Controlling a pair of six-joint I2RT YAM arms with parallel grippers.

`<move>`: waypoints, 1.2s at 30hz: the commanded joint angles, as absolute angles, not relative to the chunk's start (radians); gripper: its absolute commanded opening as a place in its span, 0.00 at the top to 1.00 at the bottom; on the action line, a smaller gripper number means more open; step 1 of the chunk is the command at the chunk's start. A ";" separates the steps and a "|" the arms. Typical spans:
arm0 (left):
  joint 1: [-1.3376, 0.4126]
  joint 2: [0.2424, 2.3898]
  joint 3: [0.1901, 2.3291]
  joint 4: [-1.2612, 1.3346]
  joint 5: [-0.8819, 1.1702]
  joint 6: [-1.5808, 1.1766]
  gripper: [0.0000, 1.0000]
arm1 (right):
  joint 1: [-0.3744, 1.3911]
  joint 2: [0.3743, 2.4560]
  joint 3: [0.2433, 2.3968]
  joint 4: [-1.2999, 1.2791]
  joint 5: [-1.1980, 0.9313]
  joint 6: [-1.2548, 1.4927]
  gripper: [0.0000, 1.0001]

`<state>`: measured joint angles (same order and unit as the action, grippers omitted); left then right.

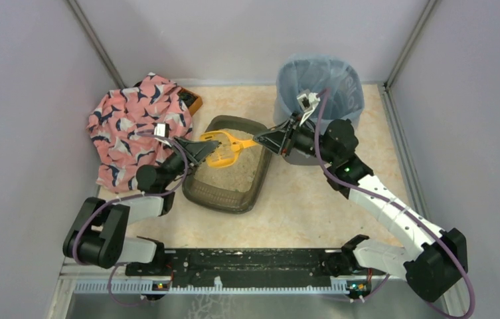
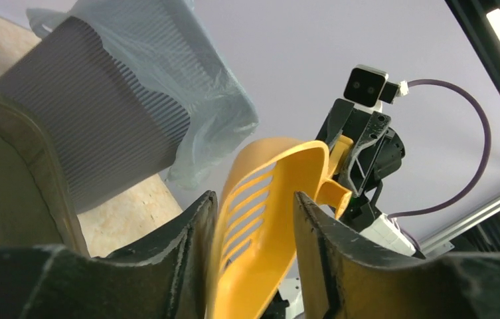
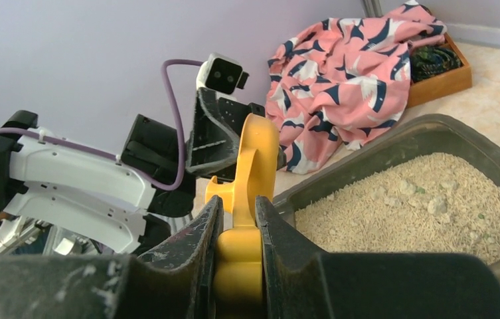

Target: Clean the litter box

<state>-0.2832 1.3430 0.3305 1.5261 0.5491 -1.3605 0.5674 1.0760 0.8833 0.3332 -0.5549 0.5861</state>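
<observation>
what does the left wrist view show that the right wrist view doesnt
Only the left wrist view: the grey bin with its blue bag, the slotted blade of the yellow scoop, and the right gripper on the handle. Only the right wrist view: the pink patterned cloth, the wooden tray behind it, and the left gripper at the scoop's far end. Both: the scoop, between that view's own fingers, and the litter box.
</observation>
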 commanded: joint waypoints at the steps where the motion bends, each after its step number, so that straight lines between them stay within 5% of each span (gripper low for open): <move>1: -0.290 1.359 0.329 1.778 0.570 -1.348 0.42 | 0.565 1.081 0.941 0.300 -0.523 0.543 1.00; 3: -0.290 1.367 0.316 1.771 0.577 -1.340 0.37 | 0.564 1.083 0.949 0.291 -0.524 0.538 1.00; 8: -0.278 1.347 0.285 1.742 0.573 -1.283 0.01 | 0.556 1.105 0.981 0.218 -0.461 0.495 1.00; 11: -0.233 1.239 0.289 1.504 0.630 -1.149 0.01 | 0.555 1.124 1.013 0.162 -0.429 0.458 1.00; 17: -0.224 0.901 0.436 0.506 0.455 -0.662 0.01 | 0.555 1.148 1.057 0.090 -0.345 0.390 1.00; 21: -0.223 0.798 0.480 0.270 0.290 -0.543 0.01 | 0.556 1.195 1.087 0.060 -0.297 0.357 1.00; 26: -0.222 0.791 0.496 0.210 0.276 -0.545 0.03 | 0.571 1.276 1.128 0.045 -0.279 0.346 1.00; 36: -0.222 0.857 0.374 0.522 0.422 -0.693 0.16 | 0.572 1.253 1.179 0.061 -0.382 0.400 1.00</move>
<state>-0.2272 0.8379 0.3954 0.3771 0.3496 -0.6373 0.5674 1.3109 1.0889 0.0063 -0.3347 0.3859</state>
